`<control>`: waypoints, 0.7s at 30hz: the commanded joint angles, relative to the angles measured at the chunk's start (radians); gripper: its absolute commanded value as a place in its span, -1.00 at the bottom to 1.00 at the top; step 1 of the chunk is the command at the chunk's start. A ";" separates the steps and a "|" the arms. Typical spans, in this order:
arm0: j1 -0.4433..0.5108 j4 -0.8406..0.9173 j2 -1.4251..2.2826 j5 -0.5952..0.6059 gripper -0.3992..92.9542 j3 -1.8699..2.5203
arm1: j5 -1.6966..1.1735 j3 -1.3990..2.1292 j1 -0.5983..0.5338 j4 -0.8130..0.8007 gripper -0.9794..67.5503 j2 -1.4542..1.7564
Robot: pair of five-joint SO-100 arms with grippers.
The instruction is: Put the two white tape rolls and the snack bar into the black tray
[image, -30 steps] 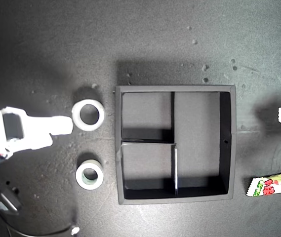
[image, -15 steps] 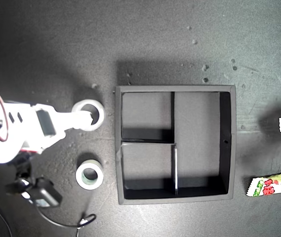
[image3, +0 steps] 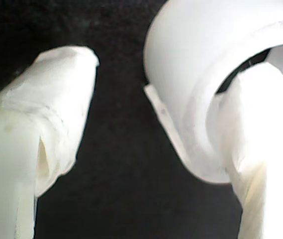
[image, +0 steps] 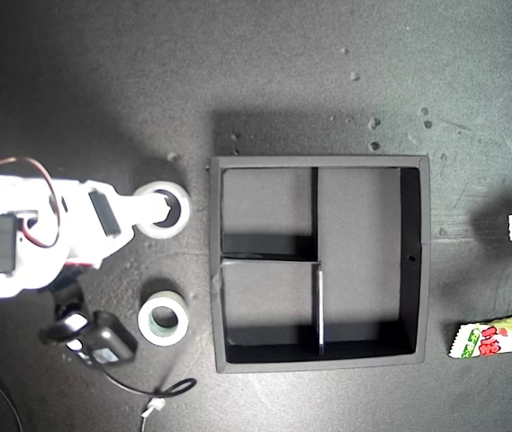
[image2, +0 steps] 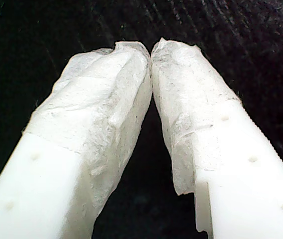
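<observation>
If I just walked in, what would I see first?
First, the big black tray in the middle of the exterior view, with nothing in it. Next, at that view's left, my second claw, open, with one finger poked through the wider white tape roll. The snack bar peeks in at the right edge.

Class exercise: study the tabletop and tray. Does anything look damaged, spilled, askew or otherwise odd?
Only small things. The snack bar runs off the exterior view's right edge, slightly tilted. Pale specks dot the mat above the black tray, like crumbs. No damage shows.
</observation>
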 commanded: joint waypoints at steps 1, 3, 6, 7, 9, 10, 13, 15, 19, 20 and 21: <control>-0.031 0.005 -0.032 -0.011 -0.66 -0.063 | 0.074 0.012 0.054 -0.032 -0.98 0.008; -0.058 0.005 -0.060 -0.035 -0.78 -0.084 | 0.163 0.012 0.077 -0.049 -0.98 0.008; -0.097 0.011 -0.083 -0.060 -0.94 -0.109 | 0.356 0.012 0.092 -0.041 -0.98 0.008; -0.103 0.021 -0.087 -0.057 -0.96 -0.123 | 0.433 0.012 0.092 -0.037 -0.98 0.008; -0.110 0.061 -0.091 -0.049 -0.99 -0.163 | 0.522 0.012 0.084 -0.043 -0.98 0.008; -0.112 0.094 -0.091 -0.041 -0.99 -0.193 | 0.529 0.012 0.086 -0.052 -0.98 0.008; -0.114 0.207 -0.069 -0.015 -0.99 -0.314 | 0.348 0.012 0.112 -0.110 -0.98 0.008; -0.114 0.293 -0.064 0.011 -0.99 -0.434 | 0.071 0.012 0.101 -0.187 -0.98 0.008; -0.115 0.446 -0.156 0.060 -0.99 -0.735 | -0.322 0.012 0.060 -0.311 -0.98 0.018; -0.114 0.483 -0.202 0.069 -0.99 -0.821 | -0.397 0.005 0.054 -0.368 -0.98 0.021; -0.112 0.518 -0.255 0.075 -0.99 -0.908 | -0.451 -0.021 0.052 -0.396 -0.98 0.021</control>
